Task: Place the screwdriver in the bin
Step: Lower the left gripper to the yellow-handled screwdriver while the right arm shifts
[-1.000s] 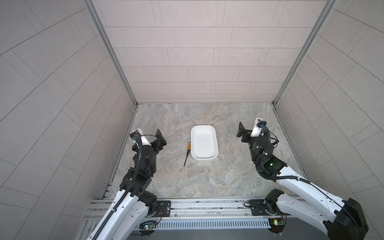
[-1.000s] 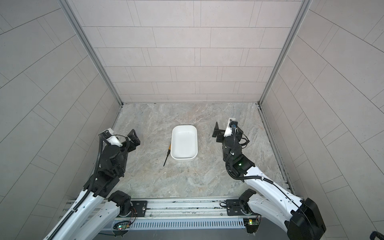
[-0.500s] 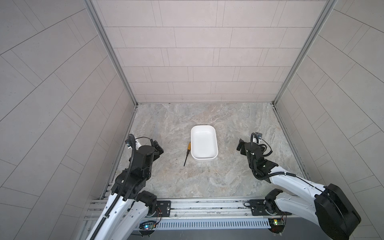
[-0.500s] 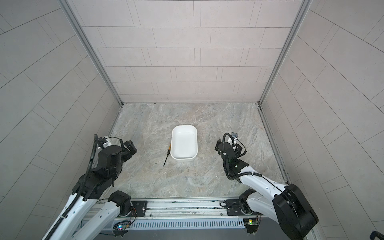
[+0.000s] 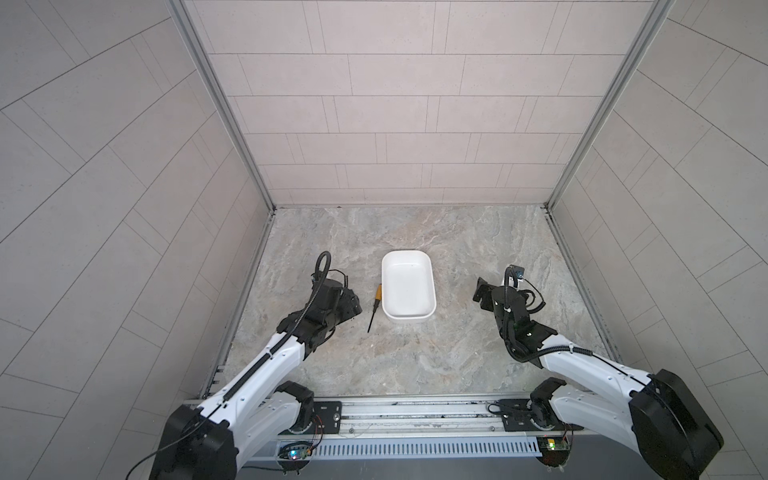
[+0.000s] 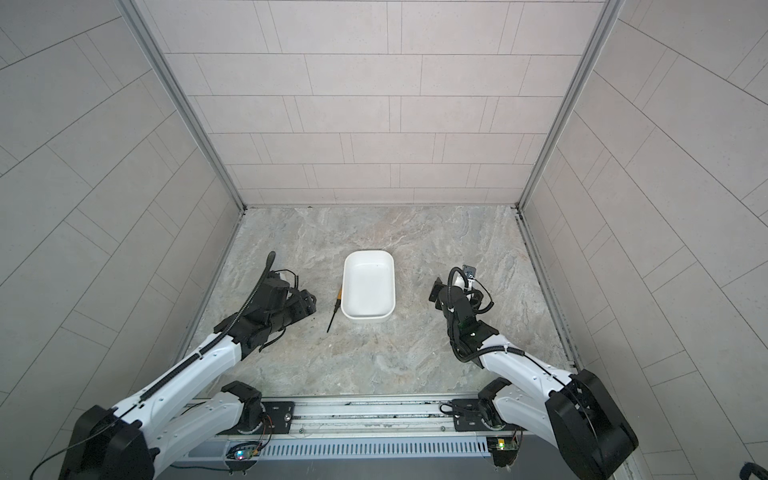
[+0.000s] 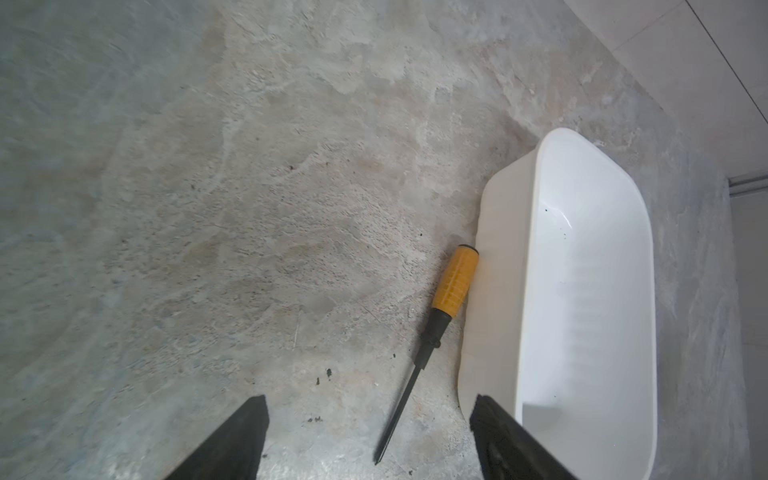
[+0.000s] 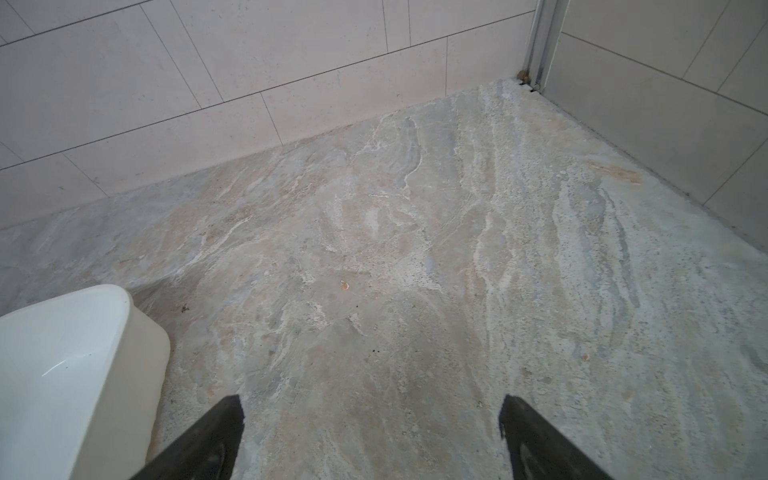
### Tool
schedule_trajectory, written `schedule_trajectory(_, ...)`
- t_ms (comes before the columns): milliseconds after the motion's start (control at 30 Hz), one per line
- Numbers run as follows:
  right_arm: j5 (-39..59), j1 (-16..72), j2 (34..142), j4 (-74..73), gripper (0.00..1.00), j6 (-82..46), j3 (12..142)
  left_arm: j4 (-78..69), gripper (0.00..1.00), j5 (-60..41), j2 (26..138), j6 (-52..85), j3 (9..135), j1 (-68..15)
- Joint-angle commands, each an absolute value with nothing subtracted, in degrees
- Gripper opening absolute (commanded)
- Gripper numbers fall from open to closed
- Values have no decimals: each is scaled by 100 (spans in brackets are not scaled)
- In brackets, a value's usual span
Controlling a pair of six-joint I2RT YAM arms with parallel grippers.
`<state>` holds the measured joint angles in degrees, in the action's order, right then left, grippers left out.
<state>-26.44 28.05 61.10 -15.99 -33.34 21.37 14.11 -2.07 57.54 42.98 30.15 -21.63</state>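
Jaws on both arms are spread wide with nothing in them. Our left gripper (image 7: 368, 419) has its fingers either side of the screwdriver's (image 7: 440, 316) tip without touching it; our right gripper (image 8: 370, 419) is just open over bare tabletop (image 8: 415, 249).

In both top views the screwdriver (image 5: 376, 301) lies a bit below the middle of the frame, flat on the table just left of the bin (image 5: 409, 321); the yellow handle end looks pressed against the bin's left wall and the shaft angles off toward the lower left.

So we reckon we're lining up the pick. We'd go for the black collar rather than the handle end, since there's hardly any room for a finger against the wall there; the thin shaft would probably slip. Come down square across it, close firmly, lift clear of the rim, then let go low and lengthwise over the bin; the right arm can sit out.
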Motion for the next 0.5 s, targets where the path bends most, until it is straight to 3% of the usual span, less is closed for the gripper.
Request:
schedule_trajectory(0,-2334,2795,6225,-1499,94,-3154,2398,695,83,-702,6103,4012,3004,-2153)
schedule_trajectory(467,-2475,2786,6130,-1547,80,-3230,2273,357,55,-1200,7571,3511,3378,-2205)
